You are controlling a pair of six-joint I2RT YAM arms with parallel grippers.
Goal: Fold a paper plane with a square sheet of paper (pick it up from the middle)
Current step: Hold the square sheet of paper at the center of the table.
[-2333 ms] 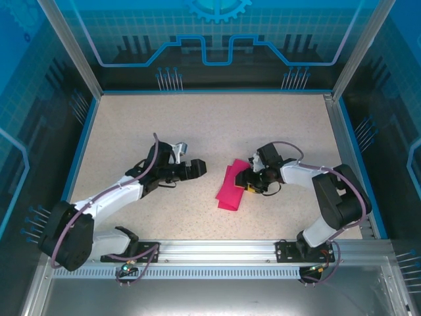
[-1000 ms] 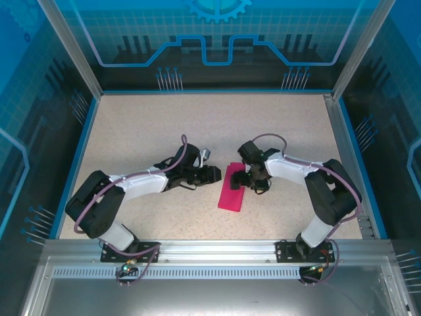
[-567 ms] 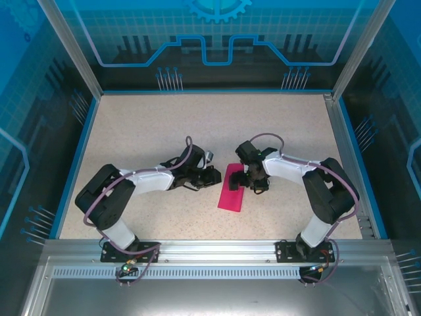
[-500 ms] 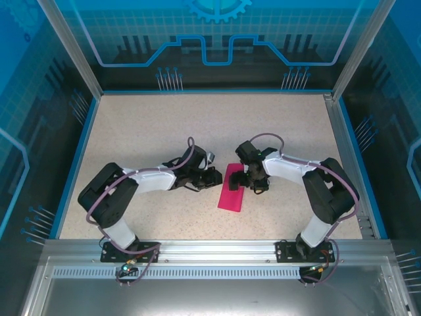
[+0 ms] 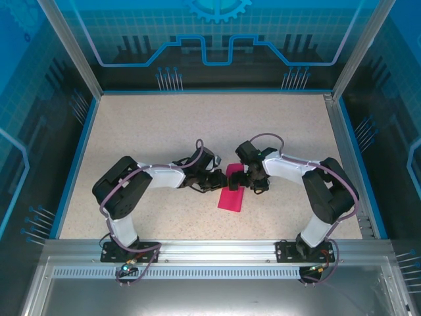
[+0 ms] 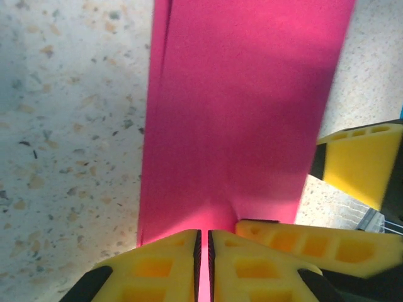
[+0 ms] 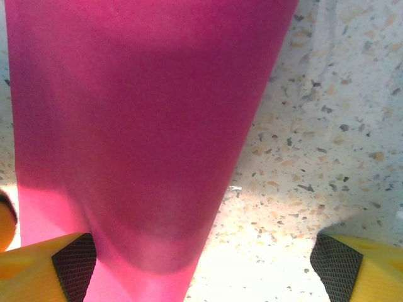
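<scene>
Two grippers meet over the sheet of paper (image 5: 231, 195), which lies on the speckled table (image 5: 145, 131) just off centre toward 5 o'clock. It is already folded into a long narrow band running roughly from 1 o'clock to 7 o'clock. Judging from that shape, the early lengthwise folds are done and the step in hand is working on the band near its far end for another crease. No pointed nose or wing shape can be seen yet, so the plane looks well short of finished.

The left gripper (image 5: 220, 179) comes in from the 9 o'clock side. In its wrist view the yellow fingers (image 6: 160, 267) stand almost together, with only a thin slit between them showing pink, and the paper puckers slightly where it reaches them. That reads as nearly closed fingers at the band. Whether they bite on its edge at all, and how firmly, cannot be told.

The right gripper (image 5: 245, 180) reaches in from 3 o'clock with its jaws spread wide. One finger sits well inside the band and the other is out over bare table, so it holds nothing.

The next move likely calls for the left gripper to press the crease gently while the right one pins or presses the band — thin paper will slip or tear if it is tugged.
</scene>
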